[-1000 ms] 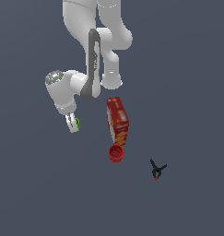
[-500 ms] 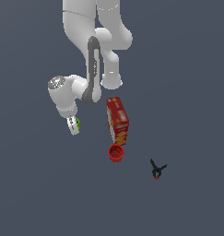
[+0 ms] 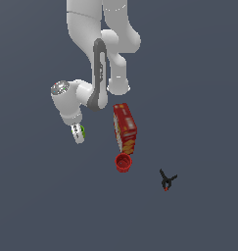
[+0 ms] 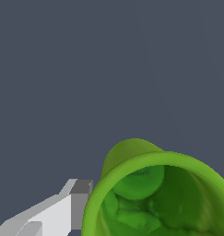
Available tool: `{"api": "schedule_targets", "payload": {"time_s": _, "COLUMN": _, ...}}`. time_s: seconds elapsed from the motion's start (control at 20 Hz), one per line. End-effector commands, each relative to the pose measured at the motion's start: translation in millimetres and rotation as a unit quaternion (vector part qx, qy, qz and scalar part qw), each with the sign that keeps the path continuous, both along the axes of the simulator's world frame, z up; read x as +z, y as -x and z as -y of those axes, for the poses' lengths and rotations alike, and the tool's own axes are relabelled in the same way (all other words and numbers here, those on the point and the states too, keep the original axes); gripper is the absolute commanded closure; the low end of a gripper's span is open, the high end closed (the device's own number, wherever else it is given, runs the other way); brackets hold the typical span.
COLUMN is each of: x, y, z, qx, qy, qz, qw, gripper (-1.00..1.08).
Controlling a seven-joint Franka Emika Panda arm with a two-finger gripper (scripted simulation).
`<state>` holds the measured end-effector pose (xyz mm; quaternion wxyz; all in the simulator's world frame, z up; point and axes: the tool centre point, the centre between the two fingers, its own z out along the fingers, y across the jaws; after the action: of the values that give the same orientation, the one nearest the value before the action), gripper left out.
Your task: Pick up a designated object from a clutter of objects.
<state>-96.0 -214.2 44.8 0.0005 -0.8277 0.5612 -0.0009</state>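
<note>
A small bright green tapered cup [image 4: 155, 193], mouth toward the wrist camera and axis along the fingers, sat gripped in the white gripper [image 3: 79, 134], well apart from the long red and yellow box [image 3: 125, 127].

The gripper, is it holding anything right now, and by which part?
The gripper appears to hold the small bright green cup at its rim, one finger outside the wall; the other finger is hidden.
</note>
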Motion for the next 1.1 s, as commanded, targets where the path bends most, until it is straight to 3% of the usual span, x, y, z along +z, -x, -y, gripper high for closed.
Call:
{"api": "schedule_targets", "payload": {"time_s": 0.0, "x": 1, "y": 0, "z": -1, "qx": 0.0, "qy": 0.0, "qz": 0.0, "qw": 1.0, "gripper": 1.08}}
{"api": "schedule_targets", "payload": {"time_s": 0.5, "x": 31, "y": -11, "z": -26, "qx": 0.0, "qy": 0.0, "qz": 0.0, "qw": 1.0, "gripper": 1.08}}
{"api": "schedule_targets", "payload": {"time_s": 1.05, "x": 111, "y": -41, "z": -93, "qx": -0.001, "qy": 0.002, "qz": -0.001, "qw": 1.0, "gripper": 1.08}}
